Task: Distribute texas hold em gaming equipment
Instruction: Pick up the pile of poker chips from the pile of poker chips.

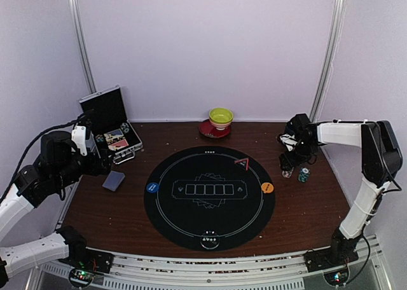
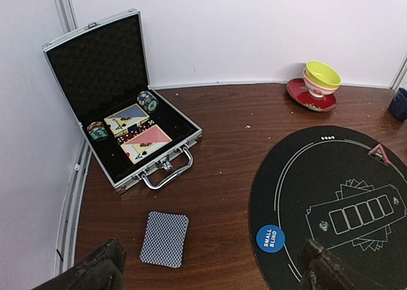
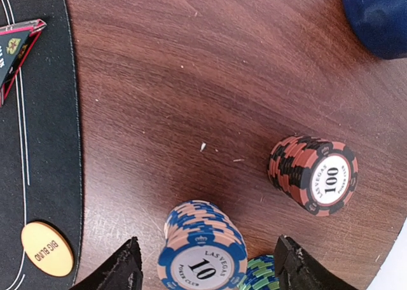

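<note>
Right jaws spread wide, straddling the blue chip stack (image 3: 202, 255) on the counter (image 3: 191, 80) without gripping it; a red chip stack (image 3: 315, 175) stands near it. Left jaws released, empty, near the card deck (image 2: 164, 239) lying face-down by the open case (image 2: 159, 163), left of the black mat (image 2: 331, 175)

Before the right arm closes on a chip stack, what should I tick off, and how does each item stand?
1. Blue chip stack between the fingers of the right gripper: ok.
2. Right gripper open, fingers clear of the blue chip stack on both sides: ok.
3. Green chip stack out of the closing path: not ok; it stands close beside the blue one, between it and one finger.
4. Red-black chip stack apart from the fingers: ok.
5. Left gripper open and empty, card deck flat on the table ahead of it: ok.
</note>
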`<state>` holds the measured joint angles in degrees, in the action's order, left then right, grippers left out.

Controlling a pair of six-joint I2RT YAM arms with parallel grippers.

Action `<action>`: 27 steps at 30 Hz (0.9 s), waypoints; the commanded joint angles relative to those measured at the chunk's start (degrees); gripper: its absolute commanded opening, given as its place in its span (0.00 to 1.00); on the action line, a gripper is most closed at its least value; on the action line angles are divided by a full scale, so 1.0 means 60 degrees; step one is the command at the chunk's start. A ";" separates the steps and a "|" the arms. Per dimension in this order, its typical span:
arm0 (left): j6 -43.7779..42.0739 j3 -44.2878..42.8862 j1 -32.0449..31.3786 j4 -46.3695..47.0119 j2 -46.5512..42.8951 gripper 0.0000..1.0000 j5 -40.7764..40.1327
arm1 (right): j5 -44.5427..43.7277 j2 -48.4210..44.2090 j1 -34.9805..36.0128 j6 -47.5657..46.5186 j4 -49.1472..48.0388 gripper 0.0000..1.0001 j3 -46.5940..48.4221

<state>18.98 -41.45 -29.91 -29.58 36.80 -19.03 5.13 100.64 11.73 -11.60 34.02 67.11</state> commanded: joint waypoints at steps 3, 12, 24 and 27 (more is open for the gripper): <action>-0.0077 0.0112 0.0163 0.0550 -0.0028 0.98 0.0128 | -0.0180 -0.0058 0.0169 0.0102 -0.0225 0.66 -0.0023; -0.0081 0.0112 0.0181 0.0558 -0.0024 0.98 0.0117 | -0.0331 -0.0029 0.0170 0.0134 -0.0121 0.64 -0.0047; -0.0088 0.0126 0.0193 0.0547 0.0005 0.98 0.0113 | -0.0437 0.0034 0.0169 0.0126 -0.0031 0.56 -0.0067; -0.0086 0.0126 0.0195 0.0543 0.0011 0.98 0.0106 | -0.0430 0.0021 0.0169 0.0116 0.0009 0.56 -0.0067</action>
<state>18.98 -41.45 -29.19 -29.58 36.80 -18.85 3.62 100.64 12.40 -11.51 33.63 67.11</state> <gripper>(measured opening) 0.979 0.564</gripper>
